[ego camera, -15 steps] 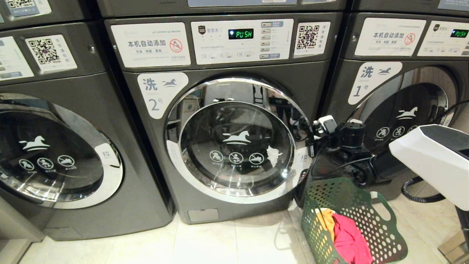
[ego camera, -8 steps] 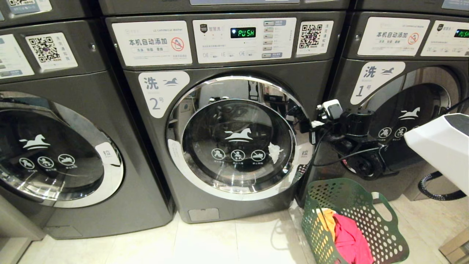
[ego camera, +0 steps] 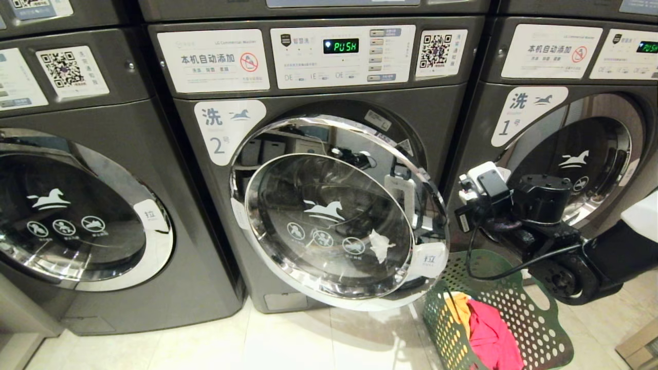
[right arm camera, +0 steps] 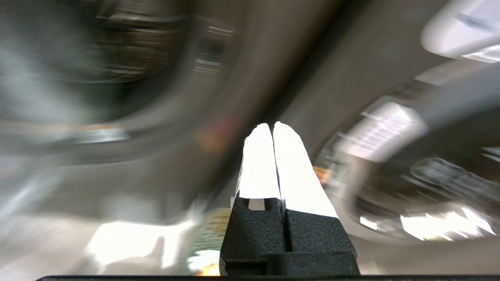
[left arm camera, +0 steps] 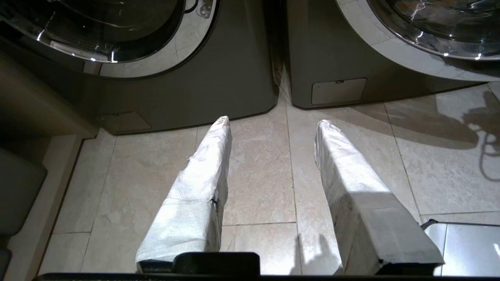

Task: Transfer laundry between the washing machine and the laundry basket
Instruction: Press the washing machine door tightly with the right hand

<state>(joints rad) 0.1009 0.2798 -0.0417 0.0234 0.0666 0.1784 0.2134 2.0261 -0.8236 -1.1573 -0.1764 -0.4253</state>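
Head view: the door (ego camera: pixel 334 226) of the washing machine (ego camera: pixel 318 154) marked 2, at the centre of the frame, stands partly swung out, its free edge with the white pull tab (ego camera: pixel 429 259) hanging toward the lower right, over the rim of the green laundry basket (ego camera: pixel 534 329) on the floor (ego camera: pixel 308 339). The basket, at the lower right of the frame, holds a pink garment (ego camera: pixel 488 336) and a yellow one (ego camera: pixel 457 308); no laundry can be made out inside the drum from here. The right gripper (ego camera: pixel 465 203) sits right of centre, just off the door's free edge and apart from it, with the black arm trailing to the right edge. Machine 1 (ego camera: pixel 565 144) at the right and a third machine (ego camera: pixel 87 205) at the left have their doors shut.

Left wrist view: the left gripper (left arm camera: pixel 273 128) hangs parked low over pale floor tiles, its two white-wrapped fingers (left arm camera: pixel 199 183) well apart and holding nothing, pointed at the seam between two machine bases at the top of the frame.

Right wrist view: the fingers (right arm camera: pixel 259 156) at the centre of the frame are pressed together, empty, against a blurred background of chrome rings and grey panels.

By these pictures the door-opening step looks about half done: the door is unlatched but likely needs to swing wider. The transfer itself appears not yet begun, since the clothes lie in the basket and neither gripper holds any.
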